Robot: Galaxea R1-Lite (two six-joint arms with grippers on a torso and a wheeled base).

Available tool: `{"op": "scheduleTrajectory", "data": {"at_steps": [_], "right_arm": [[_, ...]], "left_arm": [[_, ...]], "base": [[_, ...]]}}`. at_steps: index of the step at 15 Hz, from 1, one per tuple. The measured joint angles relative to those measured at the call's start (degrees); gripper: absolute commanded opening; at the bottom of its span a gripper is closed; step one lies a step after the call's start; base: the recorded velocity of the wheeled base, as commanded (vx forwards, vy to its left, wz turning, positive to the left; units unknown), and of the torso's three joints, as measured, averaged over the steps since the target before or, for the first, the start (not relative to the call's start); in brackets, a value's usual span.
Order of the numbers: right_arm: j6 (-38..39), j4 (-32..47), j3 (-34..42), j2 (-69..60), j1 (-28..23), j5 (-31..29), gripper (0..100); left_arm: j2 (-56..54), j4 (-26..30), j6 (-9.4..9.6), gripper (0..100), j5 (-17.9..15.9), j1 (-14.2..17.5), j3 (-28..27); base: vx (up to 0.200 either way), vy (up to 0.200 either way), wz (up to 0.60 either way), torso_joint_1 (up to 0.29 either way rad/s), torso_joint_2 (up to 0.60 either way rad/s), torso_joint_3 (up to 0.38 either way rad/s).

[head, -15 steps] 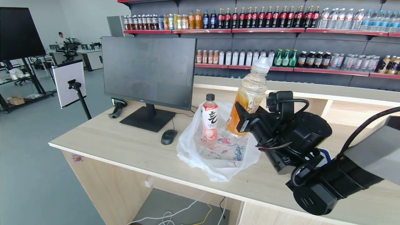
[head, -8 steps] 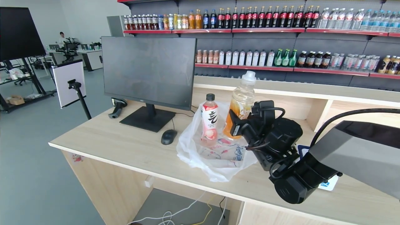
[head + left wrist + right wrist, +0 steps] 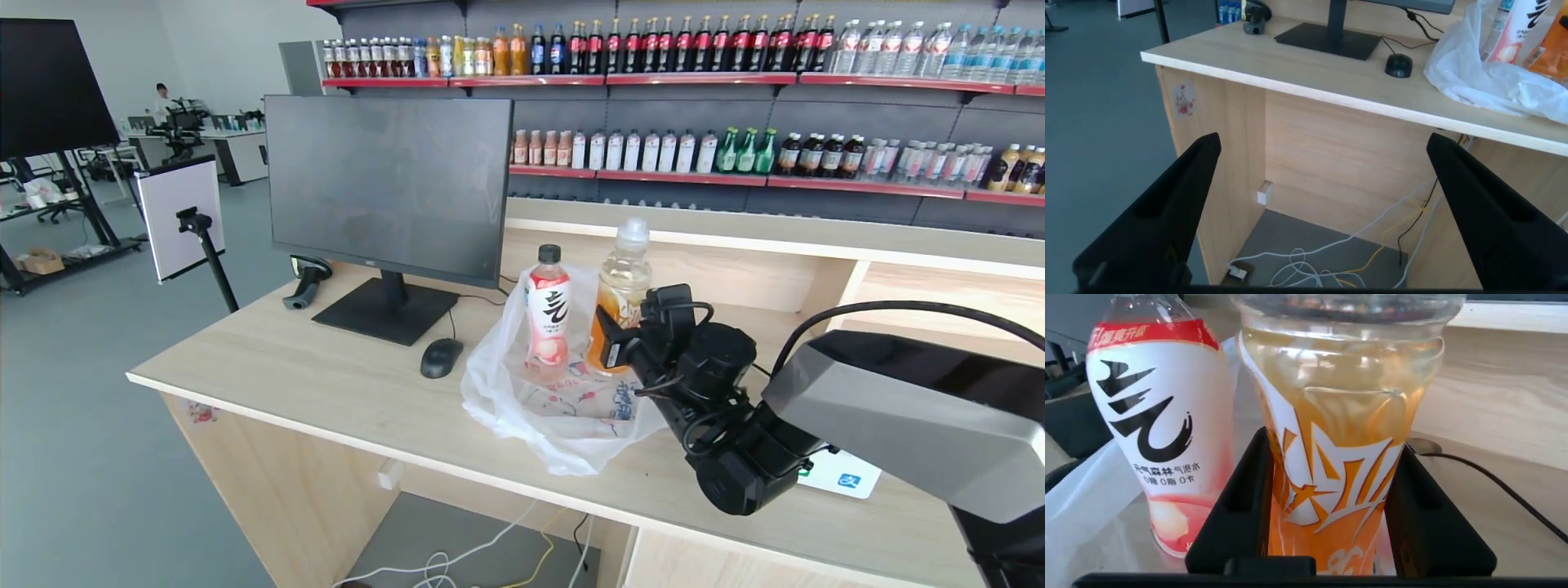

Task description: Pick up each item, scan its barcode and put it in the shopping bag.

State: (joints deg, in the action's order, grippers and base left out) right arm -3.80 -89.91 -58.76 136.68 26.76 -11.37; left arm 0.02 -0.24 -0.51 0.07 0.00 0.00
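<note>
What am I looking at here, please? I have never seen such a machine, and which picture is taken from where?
This is a two-armed robot at a shop counter. The wide picture comes from a camera on its head; the other two from cameras on its wrists. On the counter are a monitor, a mouse, a scanner and a shopping bag with a pink bottle standing in it. The right arm's fingers are shut on an orange bottle, upright beside the pink one. The left arm's fingers are open and empty, low before the counter.
</note>
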Motion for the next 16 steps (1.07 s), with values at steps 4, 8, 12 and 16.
{"op": "scheduleTrajectory", "data": {"at_steps": [4,8,12,16], "right_arm": [[0.33,-0.11,-0.34,1.96,-0.28,0.07,0],[0.57,-0.33,-0.44,2.96,-0.38,0.18,0],[0.69,-0.26,-0.37,3.45,0.22,-0.01,0],[1.51,-0.17,-0.22,3.84,0.74,-0.41,100]], "left_arm": [[0.00,0.02,0.07,100,0.00,0.00,0.00],[0.00,0.00,0.09,100,0.00,0.00,0.00],[0.00,0.02,0.09,100,0.00,0.00,0.00],[0.00,0.00,0.05,100,0.00,0.00,0.00]], "base": [[0.000,0.000,0.00,0.000,0.00,0.000],[0.000,0.000,0.00,0.000,0.00,0.000],[0.000,0.000,0.00,0.000,0.00,0.000],[0.000,0.000,0.00,0.000,0.00,0.000]]}}
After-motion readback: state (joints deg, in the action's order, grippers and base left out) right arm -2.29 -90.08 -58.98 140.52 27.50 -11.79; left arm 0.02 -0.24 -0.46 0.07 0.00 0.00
